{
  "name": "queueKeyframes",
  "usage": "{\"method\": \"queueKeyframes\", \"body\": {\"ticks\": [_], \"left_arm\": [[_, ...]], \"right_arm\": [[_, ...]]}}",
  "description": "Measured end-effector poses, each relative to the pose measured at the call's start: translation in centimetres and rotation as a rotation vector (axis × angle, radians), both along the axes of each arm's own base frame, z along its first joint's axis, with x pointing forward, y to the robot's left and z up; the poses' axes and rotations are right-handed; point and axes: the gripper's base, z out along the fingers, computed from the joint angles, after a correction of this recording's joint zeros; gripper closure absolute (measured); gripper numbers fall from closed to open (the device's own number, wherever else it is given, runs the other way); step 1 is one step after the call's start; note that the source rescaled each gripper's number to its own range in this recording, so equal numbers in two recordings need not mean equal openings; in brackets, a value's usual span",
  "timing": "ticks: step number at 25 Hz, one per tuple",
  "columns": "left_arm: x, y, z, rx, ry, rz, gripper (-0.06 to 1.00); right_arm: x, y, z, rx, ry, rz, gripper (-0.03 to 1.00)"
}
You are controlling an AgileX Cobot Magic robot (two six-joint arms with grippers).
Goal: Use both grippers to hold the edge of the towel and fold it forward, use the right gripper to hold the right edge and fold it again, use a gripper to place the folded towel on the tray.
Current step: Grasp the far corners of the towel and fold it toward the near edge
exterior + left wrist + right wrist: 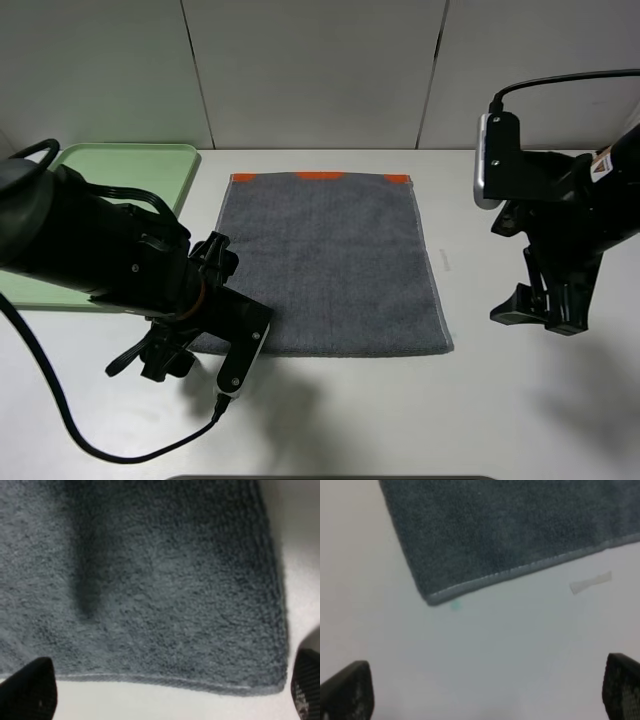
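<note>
The towel (328,262) lies flat in the middle of the table, dark grey side up, with orange patches along its far edge. My left gripper (165,358) is low at the towel's front left corner. In the left wrist view the towel (150,580) fills most of the frame, and the left gripper (172,695) is open, straddling the front hem. My right gripper (540,308) hangs open over bare table, to the right of the towel's front right corner (431,599) and apart from it; it (482,690) holds nothing. The pale green tray (150,160) sits at the back left, partly hidden by the left arm.
A small strip of pale tape (441,260) lies on the white table just off the towel's right edge, also seen as tape (590,583) in the right wrist view. A black cable (60,410) loops from the left arm over the front of the table.
</note>
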Motion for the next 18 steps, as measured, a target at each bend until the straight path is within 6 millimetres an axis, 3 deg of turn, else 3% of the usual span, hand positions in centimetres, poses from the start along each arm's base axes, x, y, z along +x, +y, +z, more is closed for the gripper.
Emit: {"method": "queueKeyframes", "body": {"ticks": [18], "left_arm": [[0.1,-0.1,0.0,-0.004,-0.004,-0.013,0.01]], "right_arm": [[3.5,1.8,-7.2,0.030,0.105,-0.067,-0.03]]}}
